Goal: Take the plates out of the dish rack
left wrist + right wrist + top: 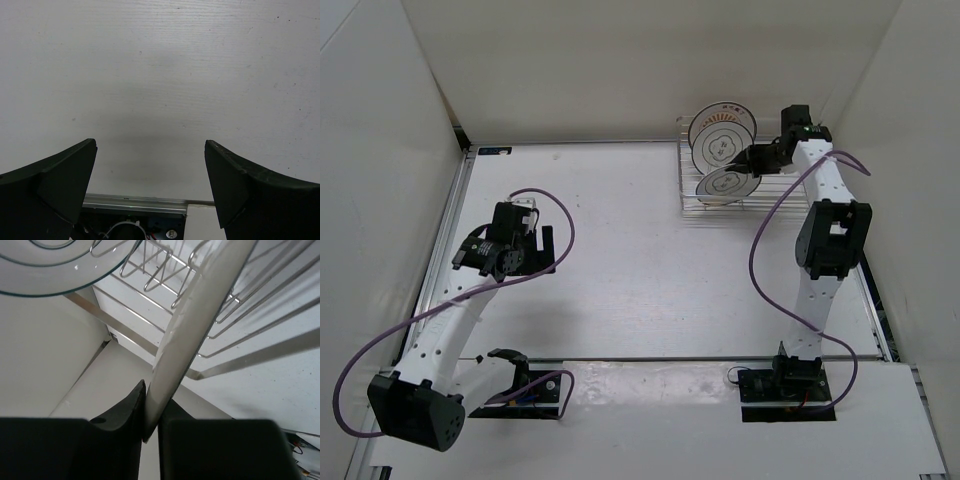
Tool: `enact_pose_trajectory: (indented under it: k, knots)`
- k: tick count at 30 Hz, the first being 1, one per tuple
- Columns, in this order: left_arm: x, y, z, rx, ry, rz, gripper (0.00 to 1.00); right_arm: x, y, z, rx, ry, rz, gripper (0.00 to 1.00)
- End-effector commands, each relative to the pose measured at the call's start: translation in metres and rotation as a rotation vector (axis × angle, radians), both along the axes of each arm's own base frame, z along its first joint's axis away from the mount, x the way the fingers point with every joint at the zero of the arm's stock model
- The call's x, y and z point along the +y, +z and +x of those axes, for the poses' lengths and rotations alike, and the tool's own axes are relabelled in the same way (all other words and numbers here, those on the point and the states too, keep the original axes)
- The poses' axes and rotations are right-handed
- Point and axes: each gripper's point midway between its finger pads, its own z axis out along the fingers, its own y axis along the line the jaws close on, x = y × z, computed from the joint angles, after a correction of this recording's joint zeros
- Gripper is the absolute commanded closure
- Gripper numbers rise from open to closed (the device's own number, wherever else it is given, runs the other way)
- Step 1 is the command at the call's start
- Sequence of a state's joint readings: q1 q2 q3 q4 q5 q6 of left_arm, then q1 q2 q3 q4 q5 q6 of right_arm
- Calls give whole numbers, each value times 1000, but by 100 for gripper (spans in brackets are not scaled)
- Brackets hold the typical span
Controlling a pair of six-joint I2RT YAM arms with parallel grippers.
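Where the white bench (640,280) meets the back wall, at its far right corner, sits the dish rack (692,207), a silver wire frame. The right arm (825,240) reaches up the right side of the bench to it. The left arm (440,330) bends over the bare left half, well apart from the rack.

Three plates show in the rack. Two upright plates stand at the back, white with dark rings. The tilted plate (725,185) leans in front of them, nearer the arms.

The right claw (152,410) is clamped on the rim of a white plate seen edge-on, most likely the tilted one, and the plate is not yet out of the rack. The left claw (150,145) hangs wide open over bare bench and holds nothing.

The pinch covers only a narrow strip of rim, so the plate could swing or slip from the fingers as its weight comes free. Its lower edge sits among the wire dividers (160,270). A lift that is not straight could snag there and drag the rack, or knock the upright plates just behind.
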State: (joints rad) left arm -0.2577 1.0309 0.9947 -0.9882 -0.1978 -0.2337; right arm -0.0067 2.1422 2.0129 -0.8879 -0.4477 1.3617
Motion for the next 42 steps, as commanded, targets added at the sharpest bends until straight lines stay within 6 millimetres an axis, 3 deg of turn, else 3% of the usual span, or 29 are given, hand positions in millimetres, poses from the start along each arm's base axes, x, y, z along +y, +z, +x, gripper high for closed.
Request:
enact_pose_trajectory:
  k: [1,3,4,11,16,18,21,23,25,26,30,32,35,42]
  knots:
    - [-3,12,0,-38,-17,-19,0,-3,75,7,-226,-11,28,100]
    - [-3,14,0,-43,-17,-23,0,-1,78,5,-226,-17,66,100]
    - [-5,14,0,-43,-20,-29,0,-2,91,3,-251,-19,79,100]
    - [-6,12,-6,-40,-25,-46,0,2,124,-19,-286,3,159,100]
    - [-9,10,-11,-40,-48,-43,0,-7,170,-37,-463,63,95,100]
    - [-10,8,-14,-36,-58,-37,0,-12,190,-53,-514,92,55,100]
    - [-12,7,-17,-28,-83,-18,0,-18,178,-102,-493,270,-131,100]
    - [-12,6,-19,-29,-94,3,0,-19,168,-136,-417,312,-160,100]
    - [-14,5,-23,-15,-117,22,0,-23,170,-171,-430,374,-231,100]
    - [-12,4,-23,-13,-116,47,0,-24,150,-189,-355,414,-232,100]
    - [-19,-1,-27,-4,-174,86,0,-31,127,-259,-182,556,-300,100]
    - [-21,-1,-27,-11,-193,114,0,-37,109,-281,-101,617,-319,100]
    - [-26,-3,-28,-4,-225,137,0,-48,100,-295,-69,665,-411,100]
    - [-33,-3,-26,-13,-262,150,0,-89,66,-300,88,803,-705,100]
